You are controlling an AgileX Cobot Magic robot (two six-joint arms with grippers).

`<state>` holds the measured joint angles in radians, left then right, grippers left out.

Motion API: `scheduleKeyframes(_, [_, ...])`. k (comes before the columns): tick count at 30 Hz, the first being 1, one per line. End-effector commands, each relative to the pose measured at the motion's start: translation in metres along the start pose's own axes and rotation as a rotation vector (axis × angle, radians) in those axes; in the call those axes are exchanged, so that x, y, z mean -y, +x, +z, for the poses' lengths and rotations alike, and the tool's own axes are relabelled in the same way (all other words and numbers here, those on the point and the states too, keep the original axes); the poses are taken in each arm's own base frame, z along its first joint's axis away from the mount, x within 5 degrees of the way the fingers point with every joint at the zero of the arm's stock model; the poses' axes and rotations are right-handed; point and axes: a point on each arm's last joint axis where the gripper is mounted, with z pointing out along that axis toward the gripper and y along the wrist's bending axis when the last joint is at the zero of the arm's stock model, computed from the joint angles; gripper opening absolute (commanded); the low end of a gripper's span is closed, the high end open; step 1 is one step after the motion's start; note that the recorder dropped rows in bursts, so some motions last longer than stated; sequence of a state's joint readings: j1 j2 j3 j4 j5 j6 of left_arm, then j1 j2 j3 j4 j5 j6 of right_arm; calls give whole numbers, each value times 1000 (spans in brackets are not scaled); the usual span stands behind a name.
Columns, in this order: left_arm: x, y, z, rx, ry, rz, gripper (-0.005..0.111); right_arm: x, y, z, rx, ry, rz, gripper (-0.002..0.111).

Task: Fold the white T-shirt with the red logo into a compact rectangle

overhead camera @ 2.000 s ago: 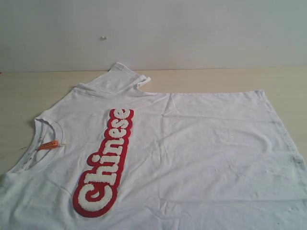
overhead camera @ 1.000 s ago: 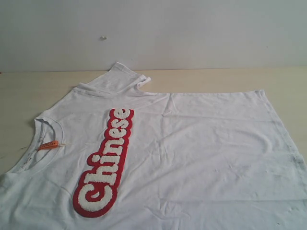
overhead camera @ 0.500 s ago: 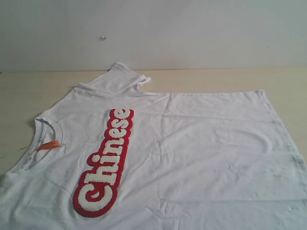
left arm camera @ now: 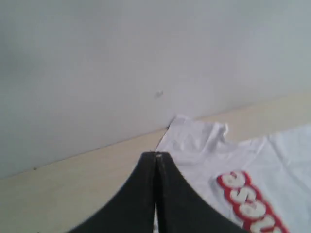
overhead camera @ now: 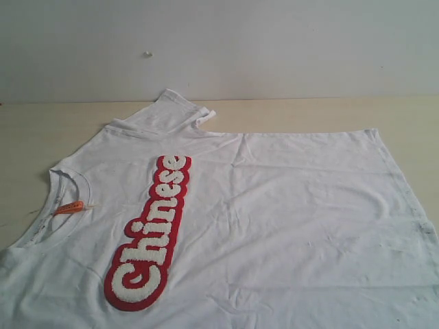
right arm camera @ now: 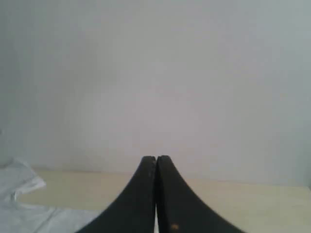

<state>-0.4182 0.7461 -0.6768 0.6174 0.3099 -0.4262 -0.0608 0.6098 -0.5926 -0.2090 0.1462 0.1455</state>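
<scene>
The white T-shirt [overhead camera: 288, 219] lies spread flat on the table, collar at the left with its orange tag [overhead camera: 68, 208]. Down its chest runs the red logo [overhead camera: 151, 233] with white fuzzy letters. One sleeve [overhead camera: 175, 110] points toward the back wall. Neither gripper shows in the exterior view. In the left wrist view my left gripper [left arm camera: 156, 156] is shut and empty, held above the table with the T-shirt [left arm camera: 272, 160] and the logo [left arm camera: 248, 201] beyond it. My right gripper [right arm camera: 156, 158] is shut too, holding nothing, with a corner of the T-shirt [right arm camera: 19, 194] off to one side.
The light wooden table [overhead camera: 41, 130] runs back to a plain white wall [overhead camera: 274, 48], which has a small mark [overhead camera: 147, 54]. Bare tabletop shows behind the shirt and at the far left. The shirt runs off the near edge of the exterior view.
</scene>
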Motion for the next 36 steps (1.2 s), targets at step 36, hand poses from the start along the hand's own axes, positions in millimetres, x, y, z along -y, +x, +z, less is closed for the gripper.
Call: scheduleKeyframes(36, [48,59,13,-725,852,883,0,-67,103,26,-925,-937,-928,0])
